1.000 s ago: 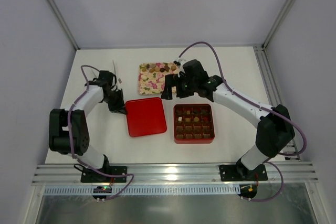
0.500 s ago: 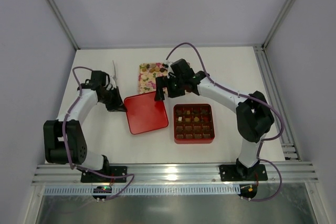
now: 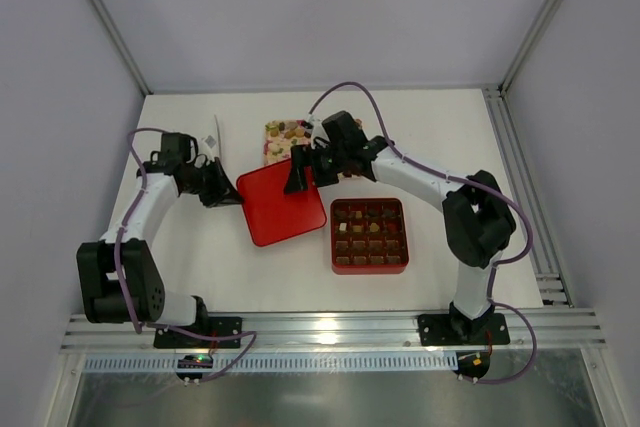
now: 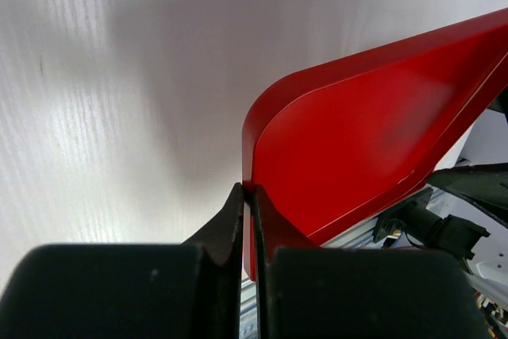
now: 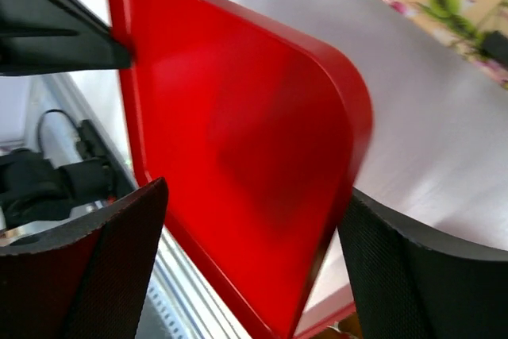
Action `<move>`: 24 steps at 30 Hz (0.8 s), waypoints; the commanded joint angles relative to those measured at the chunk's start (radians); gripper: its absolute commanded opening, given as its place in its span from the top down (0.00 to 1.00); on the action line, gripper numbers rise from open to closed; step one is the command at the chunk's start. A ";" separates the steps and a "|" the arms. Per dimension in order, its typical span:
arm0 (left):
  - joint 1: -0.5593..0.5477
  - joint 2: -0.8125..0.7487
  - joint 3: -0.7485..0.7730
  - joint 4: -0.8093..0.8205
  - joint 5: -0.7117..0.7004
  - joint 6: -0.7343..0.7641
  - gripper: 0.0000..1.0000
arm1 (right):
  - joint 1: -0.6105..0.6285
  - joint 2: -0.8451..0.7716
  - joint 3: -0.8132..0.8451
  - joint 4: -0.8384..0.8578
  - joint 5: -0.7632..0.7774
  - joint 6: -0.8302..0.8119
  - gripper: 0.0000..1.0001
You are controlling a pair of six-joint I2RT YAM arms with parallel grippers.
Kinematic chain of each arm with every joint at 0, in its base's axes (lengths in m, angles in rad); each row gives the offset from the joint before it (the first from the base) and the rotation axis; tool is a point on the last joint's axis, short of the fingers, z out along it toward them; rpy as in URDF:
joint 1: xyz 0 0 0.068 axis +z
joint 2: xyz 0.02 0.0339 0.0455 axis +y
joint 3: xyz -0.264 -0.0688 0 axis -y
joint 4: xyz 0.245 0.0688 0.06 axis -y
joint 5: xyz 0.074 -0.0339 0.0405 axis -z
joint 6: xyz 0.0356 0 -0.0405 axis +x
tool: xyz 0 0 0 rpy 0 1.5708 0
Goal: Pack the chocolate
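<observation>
Pinching the rim of the red lid (image 3: pixel 282 207) near one corner, the left hand (image 4: pixel 248 196) is clenched tight, jaws closed with only the thin wall between them. Opposite, the right hand (image 5: pixel 254 196) stands spread wide, straddling the lid's far corner; whether its fingers touch it I cannot tell. The lid seems tilted, partly off the table (image 3: pixel 420 137). Behind it, loose chocolate (image 3: pixel 292 130) lies on the flowered tray (image 3: pixel 272 155), and more pieces sit in the gridded cells of the red box (image 3: pixel 369 270) to the lid's right.
</observation>
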 commanded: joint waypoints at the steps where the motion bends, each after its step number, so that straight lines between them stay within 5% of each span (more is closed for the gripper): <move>1: 0.010 -0.028 0.010 0.046 0.097 -0.026 1.00 | 0.004 0.004 -0.027 0.145 -0.142 0.090 0.16; 8: 0.010 -0.031 0.001 0.063 0.117 -0.033 1.00 | -0.014 -0.034 -0.113 0.323 -0.256 0.245 0.41; 11: 0.009 -0.040 -0.003 0.070 0.126 -0.033 1.00 | -0.016 -0.046 -0.119 0.337 -0.268 0.274 0.65; 16: 0.009 -0.054 -0.007 0.075 0.120 -0.033 0.99 | -0.030 -0.071 -0.156 0.404 -0.286 0.342 0.89; 19: 0.009 -0.072 -0.009 0.075 0.097 -0.029 0.87 | -0.037 -0.088 -0.174 0.418 -0.292 0.373 0.96; 24: -0.010 -0.128 0.020 0.063 0.002 -0.009 0.47 | -0.057 -0.124 -0.194 0.432 -0.299 0.417 0.96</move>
